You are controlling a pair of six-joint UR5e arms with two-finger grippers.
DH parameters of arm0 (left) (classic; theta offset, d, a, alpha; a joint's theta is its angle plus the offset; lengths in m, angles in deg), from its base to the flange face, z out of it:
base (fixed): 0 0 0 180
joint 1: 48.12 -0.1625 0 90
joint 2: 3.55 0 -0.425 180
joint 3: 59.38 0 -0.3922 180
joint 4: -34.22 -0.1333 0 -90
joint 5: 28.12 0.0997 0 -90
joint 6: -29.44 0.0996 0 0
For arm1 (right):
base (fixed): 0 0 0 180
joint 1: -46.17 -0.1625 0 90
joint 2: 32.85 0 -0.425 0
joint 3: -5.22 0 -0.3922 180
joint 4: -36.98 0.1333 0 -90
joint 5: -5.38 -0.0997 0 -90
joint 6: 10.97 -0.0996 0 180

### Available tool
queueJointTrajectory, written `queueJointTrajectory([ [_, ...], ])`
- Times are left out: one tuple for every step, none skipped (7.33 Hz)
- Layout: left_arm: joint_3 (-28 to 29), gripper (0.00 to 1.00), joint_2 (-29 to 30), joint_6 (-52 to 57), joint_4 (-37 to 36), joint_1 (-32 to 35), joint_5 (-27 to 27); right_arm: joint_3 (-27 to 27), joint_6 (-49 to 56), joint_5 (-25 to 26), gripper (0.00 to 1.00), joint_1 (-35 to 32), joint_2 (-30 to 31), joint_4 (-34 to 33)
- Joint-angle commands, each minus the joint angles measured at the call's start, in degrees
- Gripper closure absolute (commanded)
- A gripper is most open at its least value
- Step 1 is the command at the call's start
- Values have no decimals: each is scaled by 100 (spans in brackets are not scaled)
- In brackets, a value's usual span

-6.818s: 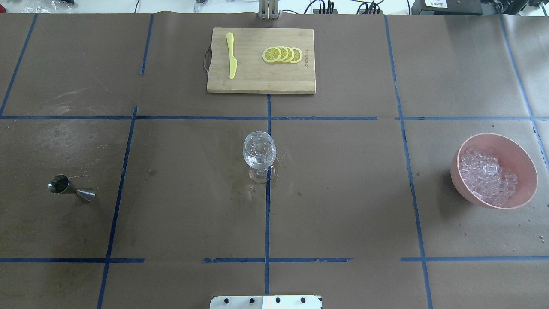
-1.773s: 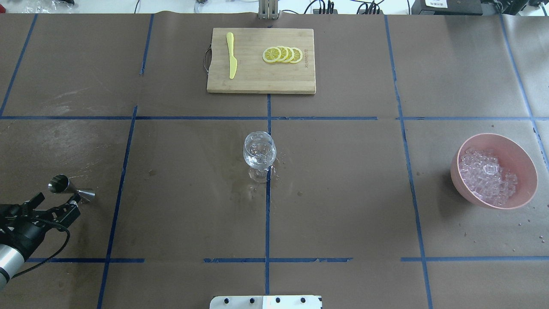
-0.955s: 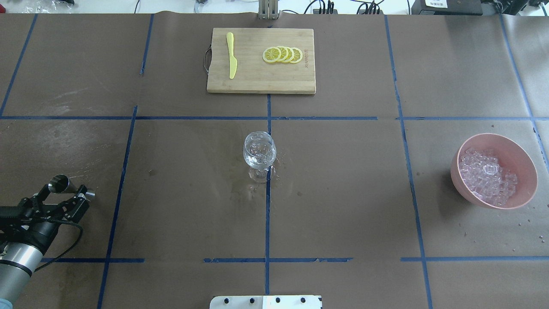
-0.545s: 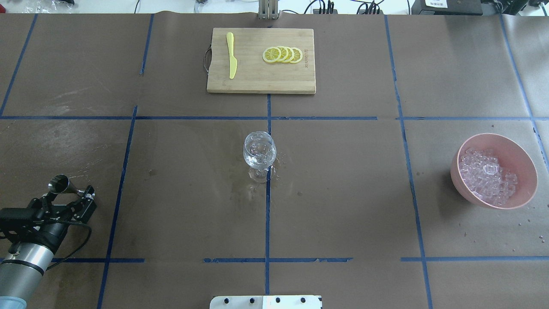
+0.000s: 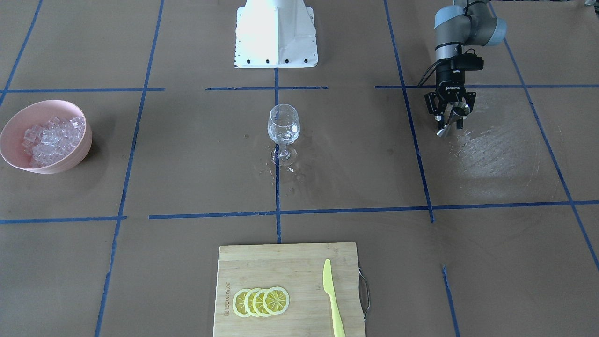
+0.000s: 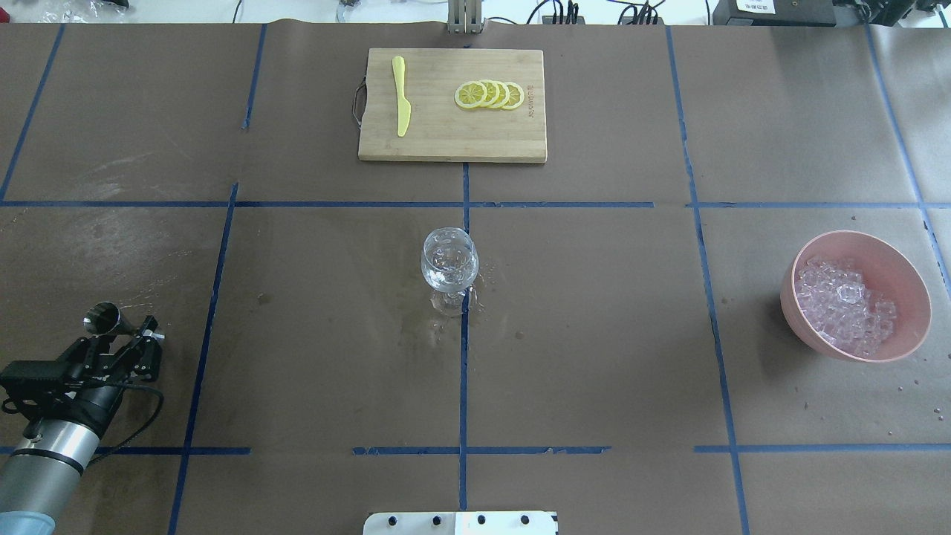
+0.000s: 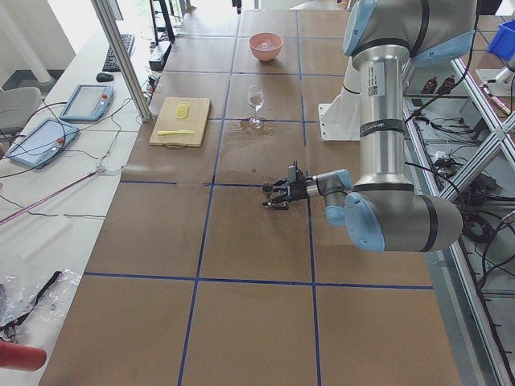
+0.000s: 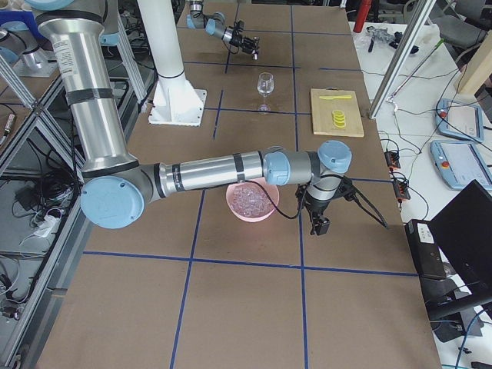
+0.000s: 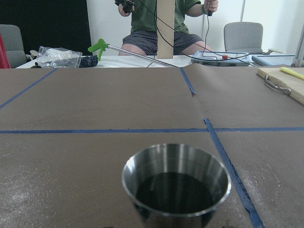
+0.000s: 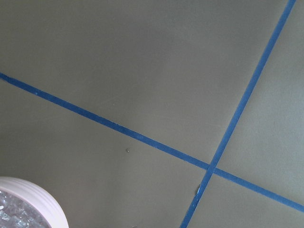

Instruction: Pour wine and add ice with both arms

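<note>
A steel jigger (image 6: 104,318) stands at the table's left and holds dark wine (image 9: 173,192). My left gripper (image 6: 122,340) is open, with its jaws on either side of the jigger's waist; it also shows in the front view (image 5: 450,120). A clear wine glass (image 6: 449,260) stands at the table's centre. Ice (image 6: 843,305) fills a pink bowl (image 6: 862,236) at the right. My right gripper (image 8: 317,225) shows only in the exterior right view, just beyond the bowl; I cannot tell whether it is open or shut.
A wooden cutting board (image 6: 431,141) at the far centre carries lemon slices (image 6: 490,95) and a yellow knife (image 6: 401,96). Wet patches lie around the glass and the jigger. The robot's white base (image 5: 276,32) stands at the near edge. A seated person shows beyond the table.
My left arm came in from the lower left and moved forward until its open jaws stand around the jigger. The jigger, glass and bowl have not moved.
</note>
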Motion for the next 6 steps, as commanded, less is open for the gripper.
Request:
queueJointTrajectory([
  [-44,94,-8,0,0,18,1,-14,0,-2,0,0,2,0],
  [-61,100,-26,0,9,35,44,-32,0,-2,0,0,-7,0],
  [-79,100,-52,0,26,53,88,-67,-9,7,0,0,-25,9],
  [-97,100,-61,0,27,62,115,-232,0,7,0,0,-16,9],
  [-184,100,-52,0,44,62,254,-417,0,7,0,0,-16,9],
  [-524,100,-52,96,44,62,247,-488,0,7,0,0,36,9],
])
